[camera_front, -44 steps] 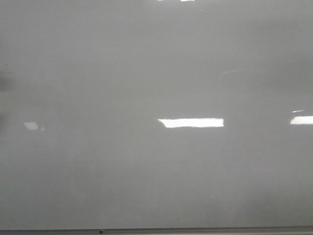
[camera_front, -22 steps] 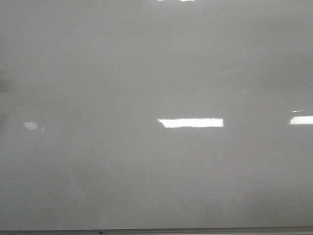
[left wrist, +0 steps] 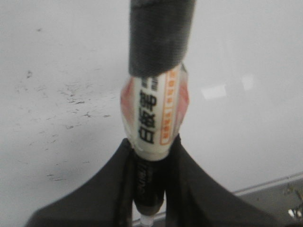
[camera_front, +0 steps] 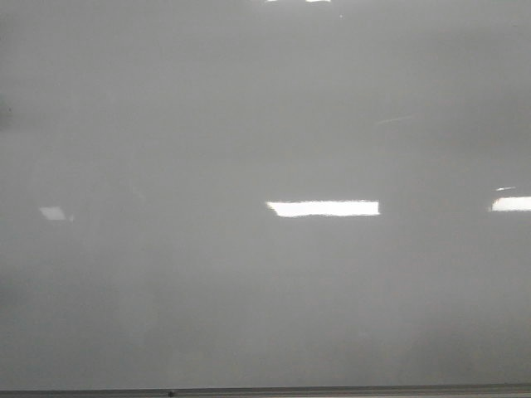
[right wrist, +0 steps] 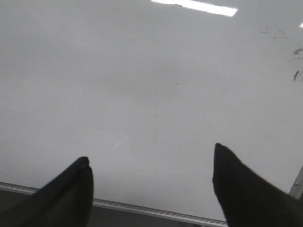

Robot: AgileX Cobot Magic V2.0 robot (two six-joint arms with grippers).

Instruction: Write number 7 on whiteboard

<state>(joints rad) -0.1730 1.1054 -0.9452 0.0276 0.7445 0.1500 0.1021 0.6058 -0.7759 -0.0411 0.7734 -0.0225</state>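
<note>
Between the two black fingers (left wrist: 113, 189) of the left pincer (left wrist: 150, 189): a fat white pen (left wrist: 154, 113), squeezed tight from both sides. Black letters and orange stripes on its label. Dark tape wrapped round the far end, past the fingers. Near end poking out just behind the grip. Pincer closed on the pen, no gap to see.

Behind the pen, beyond the left pincer: the board (left wrist: 246, 56), pale and shiny. Little dark specks and smudges (left wrist: 71, 94) off to one side of the pen. A thin grey edge (left wrist: 270, 184) near one finger. Cannot tell if the pen tip touches the board, tip out of view.

At the right pincer (right wrist: 151, 170): two black fingers (right wrist: 236, 189) spread wide apart, holding nothing. Board (right wrist: 142, 71) right in front of them and seen through the gap. A bright strip of glare (right wrist: 194, 5) far past the fingers. A few dark marks (right wrist: 296, 61) out by the far corner. Grey edge (right wrist: 142, 208) running just behind the fingertips.

In the front view: only the board (camera_front: 249, 108), grey and glossy, with white patches of light (camera_front: 323, 208) and a thin edge (camera_front: 265, 391) along the bottom. No pincer in sight here. No 7 to be seen on the board in any view.
</note>
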